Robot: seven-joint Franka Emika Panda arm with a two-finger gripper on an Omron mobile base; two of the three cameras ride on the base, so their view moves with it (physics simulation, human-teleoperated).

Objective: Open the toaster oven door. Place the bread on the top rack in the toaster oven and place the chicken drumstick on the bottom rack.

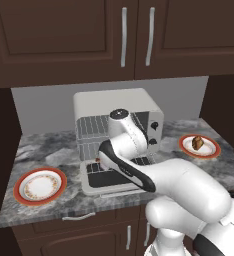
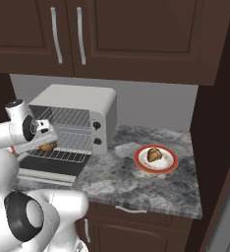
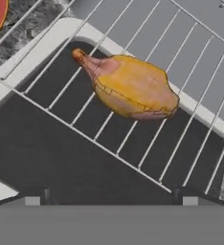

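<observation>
Left base view: the toaster oven [image 1: 118, 112] stands at the middle of the grey stone counter [image 1: 64, 152], its door [image 1: 106, 180] folded down flat toward the front. Wire racks show inside the cavity. The white arm reaches in from 5 o'clock and hides much of the opening. At 8 o'clock of the oven lies an empty red-rimmed plate [image 1: 40, 185]. At 3 o'clock sits a second plate [image 1: 199, 147] carrying the bread [image 1: 197, 143].

Right base view: the oven sits at 9 o'clock, door down, with the top rack [image 2: 68, 118] inside and only the bottom rack [image 2: 63, 153] drawn partly forward. The chicken drumstick [image 2: 48, 146] lies on the bottom rack, partly hidden behind the hand. The gripper [image 2: 42, 127] hangs just above it; from here I cannot tell how its fingers stand. The plate with bread sits well apart at 3 o'clock of the oven.

Hand view: the drumstick lies across the rack wires, thin bone end toward 10 o'clock, over the dark door glass. The two fingertips [image 3: 32, 199] stand wide apart at the bottom edge, clamped on nothing and clear of the drumstick.
</observation>
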